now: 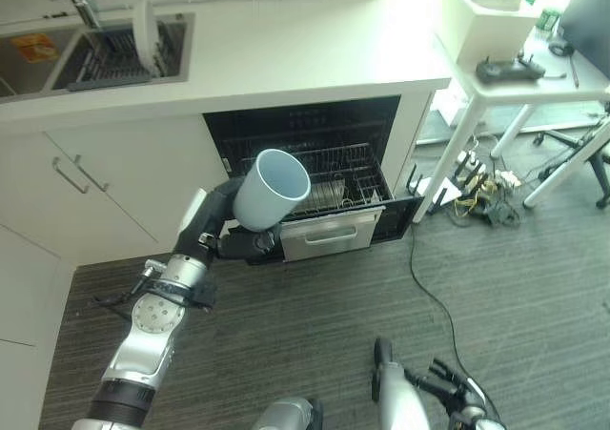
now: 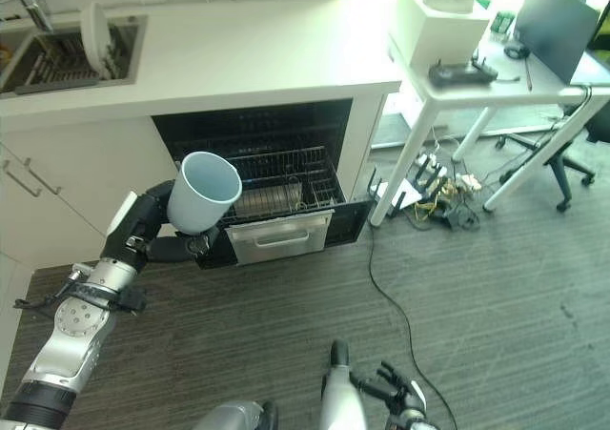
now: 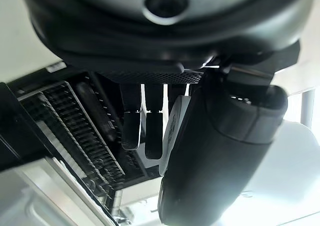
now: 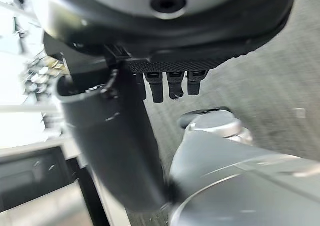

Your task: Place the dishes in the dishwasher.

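Note:
My left hand [image 1: 226, 222] is shut on a pale blue cup [image 1: 272, 190], holding it tilted with its mouth facing up and away. The cup hangs in front of the open dishwasher [image 1: 286, 125], just left of the pulled-out wire rack [image 1: 343, 177], which holds a few pieces. In the left wrist view the fingers [image 3: 131, 128] and the thumb [image 3: 220, 156] curl around the cup's pale wall [image 3: 300, 156]. A white plate [image 1: 148, 31] stands in the sink rack [image 1: 114, 58] on the counter. Low near my body, my right hand [image 1: 446, 380] hangs open with relaxed fingers [image 4: 170, 84].
White cabinet doors with bar handles [image 1: 71, 174] stand left of the dishwasher. On the right is a white table [image 1: 534, 82] with a controller [image 1: 510, 68] on it, a tangle of cables [image 1: 481, 192] under it and an office chair [image 1: 586, 153] beyond. A cable [image 1: 429, 277] crosses the carpet.

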{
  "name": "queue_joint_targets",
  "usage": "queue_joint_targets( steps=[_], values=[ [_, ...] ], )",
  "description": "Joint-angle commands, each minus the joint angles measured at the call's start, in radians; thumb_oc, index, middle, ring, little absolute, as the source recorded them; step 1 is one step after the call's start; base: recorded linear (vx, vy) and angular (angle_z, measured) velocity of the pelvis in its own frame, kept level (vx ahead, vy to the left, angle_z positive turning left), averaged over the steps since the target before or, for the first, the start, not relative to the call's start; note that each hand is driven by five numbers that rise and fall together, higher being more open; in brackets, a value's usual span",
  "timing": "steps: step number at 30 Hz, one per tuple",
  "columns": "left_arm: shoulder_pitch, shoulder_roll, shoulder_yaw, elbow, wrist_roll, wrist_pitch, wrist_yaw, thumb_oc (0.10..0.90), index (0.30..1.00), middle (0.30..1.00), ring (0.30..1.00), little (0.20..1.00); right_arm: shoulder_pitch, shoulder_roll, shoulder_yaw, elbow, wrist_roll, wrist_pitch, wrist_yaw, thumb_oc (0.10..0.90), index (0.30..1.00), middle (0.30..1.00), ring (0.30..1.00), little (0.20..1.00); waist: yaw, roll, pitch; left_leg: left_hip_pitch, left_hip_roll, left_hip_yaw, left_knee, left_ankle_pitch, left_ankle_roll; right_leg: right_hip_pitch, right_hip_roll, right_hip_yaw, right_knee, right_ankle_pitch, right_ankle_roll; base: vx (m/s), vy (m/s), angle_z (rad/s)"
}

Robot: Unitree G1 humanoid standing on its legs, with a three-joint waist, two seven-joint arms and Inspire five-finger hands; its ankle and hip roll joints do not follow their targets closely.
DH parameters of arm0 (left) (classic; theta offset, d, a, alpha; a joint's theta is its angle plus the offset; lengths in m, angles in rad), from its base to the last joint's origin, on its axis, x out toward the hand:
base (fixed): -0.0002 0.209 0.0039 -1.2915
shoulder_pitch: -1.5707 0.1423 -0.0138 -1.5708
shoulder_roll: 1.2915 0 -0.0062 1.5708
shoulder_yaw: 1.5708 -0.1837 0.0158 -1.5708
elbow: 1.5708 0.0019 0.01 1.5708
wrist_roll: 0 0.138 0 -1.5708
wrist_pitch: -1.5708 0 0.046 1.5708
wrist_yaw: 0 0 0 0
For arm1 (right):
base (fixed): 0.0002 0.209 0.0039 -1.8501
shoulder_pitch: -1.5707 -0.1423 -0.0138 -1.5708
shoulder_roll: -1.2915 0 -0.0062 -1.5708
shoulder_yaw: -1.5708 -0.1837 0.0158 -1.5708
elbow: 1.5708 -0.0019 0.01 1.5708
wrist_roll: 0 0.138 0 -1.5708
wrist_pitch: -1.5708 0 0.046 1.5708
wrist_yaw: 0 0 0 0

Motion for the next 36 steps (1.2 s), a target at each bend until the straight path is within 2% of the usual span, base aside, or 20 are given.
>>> queue_joint_targets(
  steps=[1,2,5,6,7,9,10,11,15,16,24,28,29,32,33,36],
  values=[
    [-0.056,0.007,0.082,-0.177,-0.04,-0.104,0.04,0.4,0.3,0.3,0.3,0.3,0.042,-0.045,0.063,0.016,-0.001,-0.009,-0.037,0.8,0.9,0.9,0.9,0.9,0.002,0.03,-0.072,-0.018,0.102,-0.054,-0.087,-0.036,-0.021,0.153,0.066,-0.004,-0.051,-0.075,0.009,0.36,-0.44,0.51],
    [-0.041,-0.003,0.093,-0.194,-0.039,-0.097,0.045,0.4,0.3,0.3,0.3,0.3,0.039,-0.052,0.068,0.024,-0.001,-0.007,-0.041,0.8,0.9,0.9,0.9,0.9,0.01,0.028,-0.077,-0.002,0.124,-0.057,-0.087,-0.026,-0.035,0.182,0.076,-0.003,-0.051,-0.097,-0.007,0.28,-0.297,0.66],
    [-0.035,-0.008,0.103,-0.207,-0.052,-0.088,0.043,0.4,0.3,0.3,0.3,0.3,0.03,-0.071,0.066,0.046,-0.006,-0.02,-0.037,0.8,0.9,0.9,0.9,0.9,0.021,0.018,-0.071,0.025,0.135,-0.047,-0.087,0.012,-0.043,0.227,0.09,0.014,-0.051,-0.121,-0.03,0.22,-0.211,0.17],
    [-0.035,-0.007,0.107,-0.21,-0.059,-0.086,0.035,0.4,0.3,0.3,0.3,0.3,0.029,-0.079,0.065,0.05,-0.006,-0.025,-0.032,0.8,0.9,0.9,0.9,0.9,0.03,0.009,-0.065,0.027,0.134,-0.038,-0.087,0.054,-0.045,0.245,0.09,0.026,-0.051,-0.131,-0.039,0.18,-0.249,-0.13],
    [-0.036,0.001,0.125,-0.214,-0.082,-0.085,0.006,0.4,0.3,0.3,0.3,0.3,0.027,-0.092,0.061,0.058,-0.008,-0.037,-0.018,0.8,0.9,0.9,0.9,0.9,0.046,-0.01,-0.041,-0.016,0.131,-0.017,0.0,0.132,-0.051,0.279,0.088,0.05,-0.051,-0.145,-0.055,0.17,-0.251,-0.17],
    [-0.039,0.005,0.132,-0.199,-0.107,-0.085,-0.03,0.4,0.3,0.3,0.3,0.3,0.025,-0.1,0.05,0.073,-0.005,-0.045,-0.012,0.8,0.9,0.9,0.9,0.9,0.053,-0.01,-0.022,-0.082,0.129,0.003,0.081,0.139,-0.048,0.302,0.098,0.042,-0.051,-0.154,-0.071,0.14,-0.12,-0.12],
    [-0.044,0.009,0.13,-0.191,-0.115,-0.085,-0.041,0.4,0.3,0.3,0.3,0.3,0.025,-0.104,0.04,0.083,0.0,-0.048,-0.003,0.8,0.9,0.9,0.9,0.9,0.057,-0.003,-0.021,-0.084,0.125,0.019,0.005,0.141,-0.05,0.314,0.103,0.026,-0.051,-0.168,-0.071,0.23,0.275,0.29],
    [-0.047,-0.003,0.113,-0.192,-0.107,-0.088,-0.039,0.4,0.3,0.3,0.3,0.3,0.031,-0.107,0.032,0.086,-0.008,-0.043,-0.008,0.8,0.9,0.9,0.9,0.9,0.052,0.055,-0.017,-0.181,0.161,0.033,-0.087,0.158,-0.095,0.349,0.139,-0.011,-0.051,-0.209,-0.067,0.21,0.325,0.4],
    [-0.051,-0.038,0.107,-0.179,-0.086,-0.094,-0.067,0.4,0.3,0.3,0.3,0.3,0.038,-0.107,0.03,0.058,0.017,-0.017,-0.032,0.8,0.9,0.9,0.9,0.9,0.05,0.072,-0.02,-0.255,0.189,0.065,-0.087,0.202,-0.111,0.37,0.145,-0.02,-0.051,-0.235,-0.07,0.12,0.248,0.32],
    [-0.048,-0.045,0.106,-0.178,-0.082,-0.095,-0.065,0.4,0.3,0.3,0.3,0.3,0.04,-0.107,0.03,0.049,0.028,-0.011,-0.03,0.8,0.9,0.9,0.9,0.9,0.051,0.074,-0.025,-0.264,0.185,0.055,-0.087,0.207,-0.113,0.369,0.142,-0.015,-0.051,-0.235,-0.068,0.09,0.27,-0.24],
    [-0.02,-0.068,0.129,-0.151,-0.077,-0.128,-0.082,0.4,0.3,0.3,0.3,0.3,0.075,-0.083,0.029,-0.011,0.013,0.01,-0.051,0.8,0.9,0.9,0.9,0.9,0.053,0.082,-0.062,-0.247,0.169,0.048,-0.087,0.175,-0.111,0.377,0.106,-0.024,-0.051,-0.243,-0.051,0.08,0.192,-0.2],
    [-0.008,-0.062,0.138,-0.151,-0.088,-0.138,-0.09,0.4,0.3,0.3,0.3,0.3,0.081,-0.075,0.012,-0.032,0.002,0.01,-0.07,0.8,0.9,0.9,0.9,0.9,0.063,0.084,-0.086,-0.221,0.139,0.047,-0.087,0.141,-0.092,0.401,0.08,-0.068,-0.051,-0.243,-0.041,0.05,0.19,-0.11],
    [-0.008,-0.057,0.139,-0.153,-0.086,-0.141,-0.088,0.4,0.3,0.3,0.3,0.3,0.082,-0.07,0.009,-0.036,0.001,0.008,-0.071,0.8,0.9,0.9,0.9,0.9,0.061,0.086,-0.087,-0.211,0.134,0.05,-0.087,0.135,-0.084,0.412,0.08,-0.087,-0.051,-0.226,-0.038,0.09,0.161,-0.06],
    [-0.022,-0.029,0.127,-0.14,-0.085,-0.161,-0.064,0.4,0.3,0.3,0.3,0.3,0.076,-0.059,0.006,-0.041,-0.013,0.007,-0.057,0.8,0.9,0.9,0.9,0.9,0.035,0.103,-0.066,-0.165,0.13,0.027,-0.087,0.112,-0.056,0.388,0.086,-0.117,-0.051,-0.1,-0.016,0.04,0.08,-0.06],
    [-0.047,-0.014,0.112,-0.135,-0.087,-0.17,-0.048,0.4,0.3,0.3,0.3,0.3,0.069,-0.058,0.009,-0.029,-0.012,-0.007,-0.042,0.8,0.9,0.9,0.9,0.9,0.025,0.103,-0.049,-0.152,0.129,0.012,-0.087,0.103,-0.053,0.334,0.065,-0.11,-0.051,-0.104,-0.014,-0.09,-0.11,0.04],
    [-0.101,0.01,0.088,-0.121,-0.064,-0.175,-0.028,0.4,0.3,0.3,0.3,0.3,0.058,-0.067,0.007,0.001,-0.021,-0.02,-0.021,0.8,0.9,0.9,0.9,0.9,-0.003,0.075,-0.027,-0.143,0.109,-0.013,-0.087,0.071,-0.041,0.249,0.038,-0.012,-0.051,-0.095,0.013,-0.05,-0.232,0.23]
  ],
)
